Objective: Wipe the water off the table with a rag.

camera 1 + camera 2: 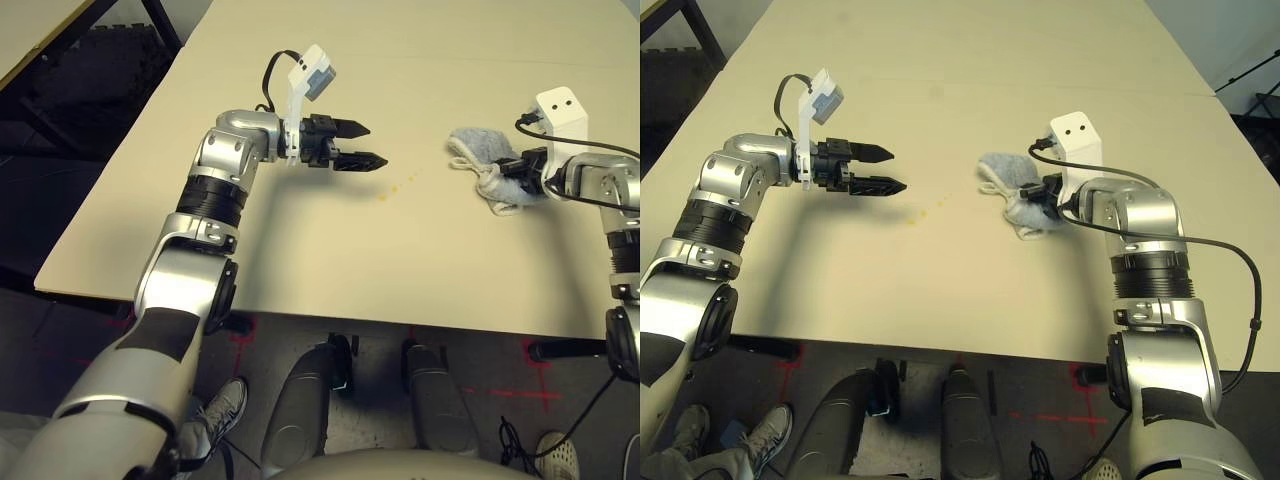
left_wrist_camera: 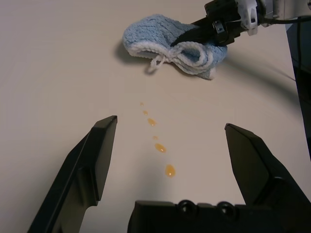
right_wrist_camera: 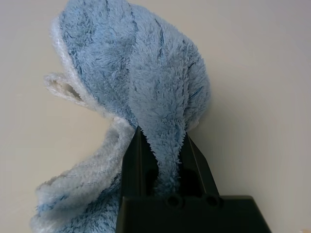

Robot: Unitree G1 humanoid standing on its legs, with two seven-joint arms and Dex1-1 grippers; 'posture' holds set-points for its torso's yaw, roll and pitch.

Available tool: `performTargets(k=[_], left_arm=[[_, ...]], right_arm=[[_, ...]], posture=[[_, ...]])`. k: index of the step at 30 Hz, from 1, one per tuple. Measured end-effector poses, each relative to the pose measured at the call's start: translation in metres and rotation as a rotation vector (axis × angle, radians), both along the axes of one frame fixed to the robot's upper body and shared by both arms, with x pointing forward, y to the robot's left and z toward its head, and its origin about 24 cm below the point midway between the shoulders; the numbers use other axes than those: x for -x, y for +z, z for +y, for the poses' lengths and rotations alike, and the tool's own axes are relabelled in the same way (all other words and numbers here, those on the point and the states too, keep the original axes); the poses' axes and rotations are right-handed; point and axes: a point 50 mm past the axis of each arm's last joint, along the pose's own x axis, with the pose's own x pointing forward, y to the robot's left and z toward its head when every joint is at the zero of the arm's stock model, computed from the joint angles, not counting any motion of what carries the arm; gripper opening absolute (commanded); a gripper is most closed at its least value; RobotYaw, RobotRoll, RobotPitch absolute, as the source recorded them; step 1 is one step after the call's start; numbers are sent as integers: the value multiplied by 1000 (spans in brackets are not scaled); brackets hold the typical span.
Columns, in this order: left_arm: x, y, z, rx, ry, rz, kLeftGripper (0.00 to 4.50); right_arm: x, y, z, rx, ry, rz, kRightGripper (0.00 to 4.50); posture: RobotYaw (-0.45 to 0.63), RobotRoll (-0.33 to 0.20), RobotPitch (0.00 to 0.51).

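On the cream tabletop (image 1: pixel 300 260), the left gripper (image 1: pixel 365 145) hovers with fingers spread wide. Over at the right, the right gripper (image 1: pixel 1040 205) pinches the bunched blue rag (image 1: pixel 1005 172), and between them lies the trail of orange water (image 2: pixel 160 145) droplets.

Light blue rag (image 2: pixel 167 41) with whitish hem, yellow-orange water (image 2: pixel 169 170), cream-beige table (image 1: pixel 300 250), black pincers.

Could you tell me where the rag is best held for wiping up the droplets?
Keep the right gripper's hold: jaws shut on a raised fold of the rag, from the side away from the water, so the loose bulk trails toward it.
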Motion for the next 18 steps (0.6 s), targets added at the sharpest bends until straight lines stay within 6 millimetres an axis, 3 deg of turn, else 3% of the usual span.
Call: performTargets(k=[9,13,18], left_arm=[[0,-1,0,0,4,1,4500],[0,-1,-1,3,5,0,4500],[-3,1,2,20,26,0,4500]], right_arm=[[-10,16,-17,24,-145,-116,200],[-12,43,-9,-13,-133,-234,200],[-4,62,21,-76,-7,-237,199]], posture=[[-164,0,258],[-165,0,254],[-165,0,254]])
